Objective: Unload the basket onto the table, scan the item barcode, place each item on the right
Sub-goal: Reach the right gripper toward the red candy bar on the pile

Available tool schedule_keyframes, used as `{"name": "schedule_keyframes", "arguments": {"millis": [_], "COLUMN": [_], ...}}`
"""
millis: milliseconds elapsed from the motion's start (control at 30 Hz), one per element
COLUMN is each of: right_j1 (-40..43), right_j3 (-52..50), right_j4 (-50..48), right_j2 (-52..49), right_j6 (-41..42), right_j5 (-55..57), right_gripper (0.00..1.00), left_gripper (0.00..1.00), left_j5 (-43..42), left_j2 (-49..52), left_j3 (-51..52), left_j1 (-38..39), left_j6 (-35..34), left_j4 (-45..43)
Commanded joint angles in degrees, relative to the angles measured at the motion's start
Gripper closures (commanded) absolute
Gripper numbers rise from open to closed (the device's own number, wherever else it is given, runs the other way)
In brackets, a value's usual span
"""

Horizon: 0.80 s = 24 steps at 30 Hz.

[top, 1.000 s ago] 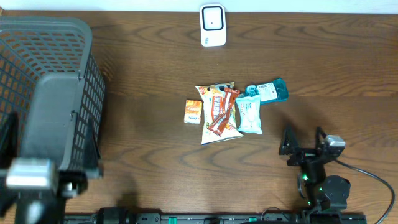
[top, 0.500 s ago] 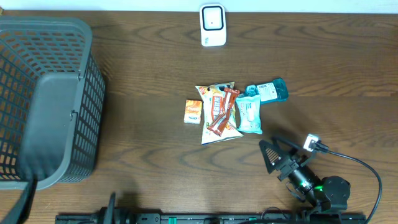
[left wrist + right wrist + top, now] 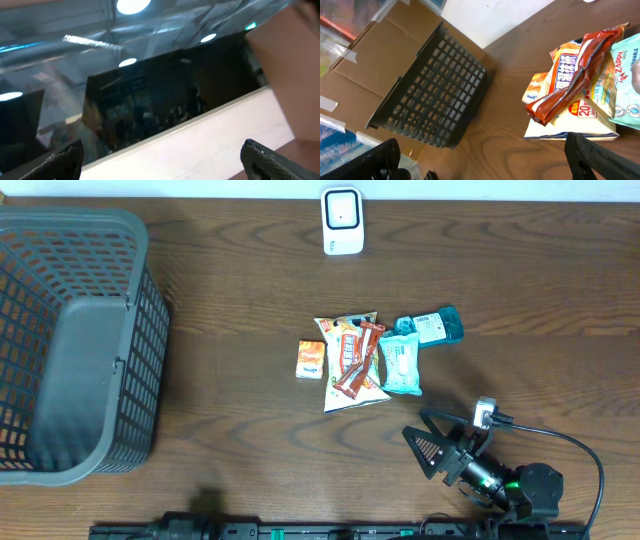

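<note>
snack pile (image 3: 352, 365) lies apart, ahead of right gripper (image 3: 413, 423).

- One dark mesh basket (image 3: 150, 340), at the left of the surface (image 3: 230, 310).
- One white scanner (image 3: 342, 220) at the far edge.
- Five packaged items in a single cluster: one small orange packet (image 3: 311, 359), one large white-and-orange bag (image 3: 348, 398), one red-brown bar wrapper (image 3: 360, 365), one pale green wipes pack (image 3: 402, 366) and one teal pack (image 3: 440, 326).
- One arm (image 3: 530, 486) in the overhead view, with one black cable (image 3: 560, 436) running from it.
- Two hands in all: the right hand (image 3: 413, 423) seen from overhead, the left hand (image 3: 165, 162) only in its own wrist view, each showing two fingers.
</note>
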<state>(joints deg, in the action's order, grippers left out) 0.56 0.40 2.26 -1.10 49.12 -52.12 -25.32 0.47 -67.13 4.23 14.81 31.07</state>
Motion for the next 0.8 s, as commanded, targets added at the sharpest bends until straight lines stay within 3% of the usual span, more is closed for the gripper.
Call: {"name": "schedule_keyframes", "arguments": {"millis": [0,133,233,367,467,667,767], "right_j1": [0.2,0.2,0.2,0.2,0.2,0.2,0.0], "right_j3": [1.8,6.4,11.6,19.7,24.8,32.3,35.0], "right_j4": [-0.2,1.7,9.6,24.3,30.0,31.2,31.1], "right_j2": [0.0,0.0,-0.2,-3.2,-7.6,-20.4,-28.7], "right_j6": [-1.3,-4.7,-9.8,-18.8,-23.3,-26.1,-26.1], "right_j5": [-0.7,0.6,5.5,15.4,21.0,25.7,25.7], "right_gripper": [0.01,0.01,0.01,0.01,0.01,0.01,0.01], "left_gripper": [0.0,0.0,0.0,0.0,0.0,0.0,0.0], "left_j5": [-4.9,-5.7,-5.7,-4.8,-3.8,-2.4,3.2], "left_j2": [-0.3,-0.3,-0.3,-0.3,-0.2,-0.1,0.1], "left_j3": [0.8,1.0,1.0,1.0,1.0,1.5,3.4], "left_j1": [0.5,0.2,-0.4,-1.0,-1.0,-1.0,-1.0], "left_j6": [-0.6,-0.5,0.6,11.0,17.5,19.9,19.2], "left_j4": [-0.3,-0.5,-0.7,-0.7,-0.7,-1.6,-3.3]}}
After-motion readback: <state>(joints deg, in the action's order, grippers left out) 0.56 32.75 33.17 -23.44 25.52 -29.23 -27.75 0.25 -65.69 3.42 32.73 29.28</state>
